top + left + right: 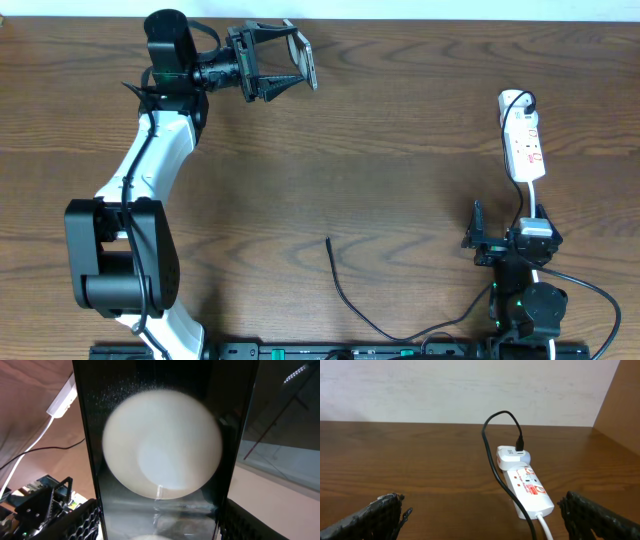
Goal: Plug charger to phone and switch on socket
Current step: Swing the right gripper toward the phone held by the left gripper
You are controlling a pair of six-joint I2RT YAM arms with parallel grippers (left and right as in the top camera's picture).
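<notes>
Left fingers (82, 522) are closed on the small black glossy rectangular phone (235, 410) and hold it raised above the far left part of the brown wooden counter (380, 150). A big white round patch on the phone is blurred, perhaps a reflection. Right fingers (600, 515) stand wide apart with nothing between them, low over the near right side. Just beyond them lies the elongated white socket strip with red markings (523, 142). The long thin black charger cable (350, 300) lies on the counter, and its free tip rests near the middle, well apart from the phone
</notes>
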